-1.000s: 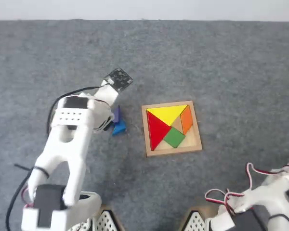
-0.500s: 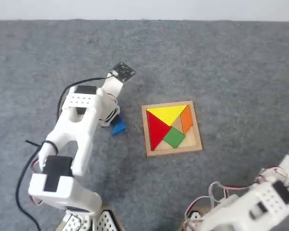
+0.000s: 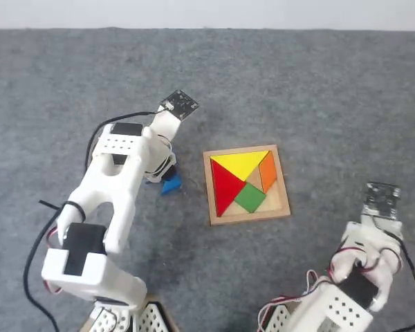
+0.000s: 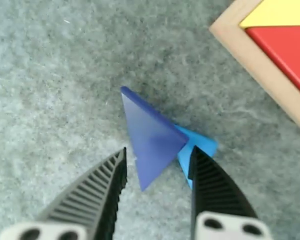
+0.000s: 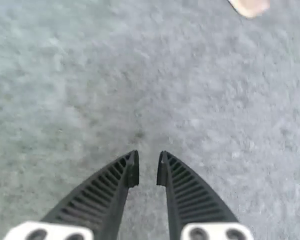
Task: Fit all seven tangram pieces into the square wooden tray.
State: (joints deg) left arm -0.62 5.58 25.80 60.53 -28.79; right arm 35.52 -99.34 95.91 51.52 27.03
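**Left gripper and the blue pieces.** The left gripper (image 4: 159, 155) hangs with its jaws spread wide, one fingertip to either side of the dark blue triangle (image 4: 152, 135). This piece lies on the grey carpet (image 3: 318, 90) just beside the wooden tray (image 3: 209, 190), on the side toward the left arm. It overlaps a light blue piece (image 4: 197, 150) and appears propped on it at a tilt, with one edge raised.

**Handling.** Both pieces look thin, rigid and light, with smooth faces that are likely to slip between ribbed fingers. The best hold is probably across two opposite edges of the dark blue triangle, near its raised side, where a finger can get below it. A piece lying flat on the carpet offers little to pinch.

**Obstacles.** The light blue piece touches the triangle and sits close against one finger, so a closing grip may drag or trap it. The tray rim stands proud and must be cleared before a piece is set down.

**Tray.** A yellow triangle (image 3: 239, 164), red triangle (image 3: 225, 187), green square (image 3: 250, 198) and orange piece (image 3: 268, 171) are seated. Bare wood shows along the edge nearest the arms.

**Beyond the tray.** The right gripper (image 5: 148, 157) hangs over bare carpet, well apart from the tray, its jaws nearly closed and holding nothing.
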